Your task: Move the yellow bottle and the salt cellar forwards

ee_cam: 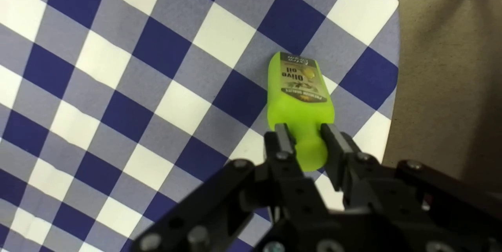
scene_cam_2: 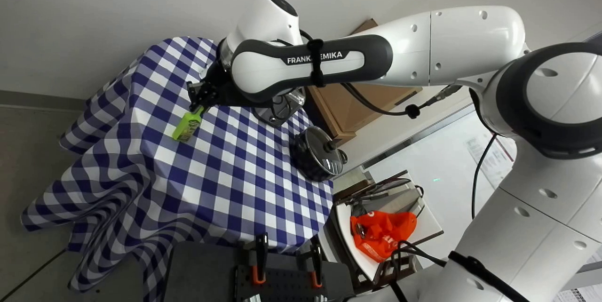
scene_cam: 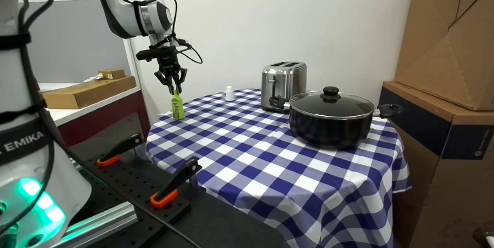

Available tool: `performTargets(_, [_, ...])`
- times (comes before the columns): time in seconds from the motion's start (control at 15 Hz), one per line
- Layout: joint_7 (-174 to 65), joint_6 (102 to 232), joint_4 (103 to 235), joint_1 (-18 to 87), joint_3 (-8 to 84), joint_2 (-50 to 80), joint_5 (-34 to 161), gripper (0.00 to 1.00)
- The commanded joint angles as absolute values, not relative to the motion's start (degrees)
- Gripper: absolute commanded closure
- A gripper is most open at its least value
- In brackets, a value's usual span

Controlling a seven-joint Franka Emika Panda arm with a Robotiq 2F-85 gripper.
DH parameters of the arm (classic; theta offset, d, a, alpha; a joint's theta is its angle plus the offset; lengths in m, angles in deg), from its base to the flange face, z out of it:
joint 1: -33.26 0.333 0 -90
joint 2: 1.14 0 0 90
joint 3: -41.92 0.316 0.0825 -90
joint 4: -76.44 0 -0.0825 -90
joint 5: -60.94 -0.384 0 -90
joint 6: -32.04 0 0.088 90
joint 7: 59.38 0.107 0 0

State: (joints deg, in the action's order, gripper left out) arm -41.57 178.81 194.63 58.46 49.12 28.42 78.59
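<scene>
The yellow bottle point(scene_cam: 178, 108), slim and yellow-green with an olive oil label, is near the table's edge in an exterior view. My gripper point(ee_cam: 306, 129) is opening around its neck, one finger on either side, with the bottle's top showing between them in the wrist view. The bottle point(scene_cam_2: 187, 125) looks close to upright; whether its base touches the cloth I cannot tell. A small white container, the salt cellar point(scene_cam: 229, 94), stands on the cloth farther back, apart from the gripper. It is out of the wrist view.
A shiny metal toaster point(scene_cam: 283, 85) and a black lidded pot point(scene_cam: 331, 122) stand on the checked tablecloth point(scene_cam: 247, 163). Cardboard boxes point(scene_cam: 444, 47) rise beyond the pot. Black clamps point(scene_cam: 175, 182) sit by the robot's base. The table's edge runs close beside the bottle.
</scene>
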Motion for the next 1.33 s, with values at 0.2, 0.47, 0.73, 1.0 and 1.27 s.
performTargets(0.2, [-41.86,181.73,197.29,59.07,47.67,27.37,79.66,0.23])
performTargets(0.47, [-41.85,181.55,197.09,58.63,48.19,27.29,78.16,0.0])
performTargets(0.73, [-40.21,181.77,195.26,58.42,47.18,27.72,77.64,0.0])
performTargets(1.0, [-36.73,183.41,190.0,57.27,43.14,29.38,77.68,0.0])
performTargets(1.27, [-35.08,182.97,181.51,56.58,38.54,32.62,79.12,0.0])
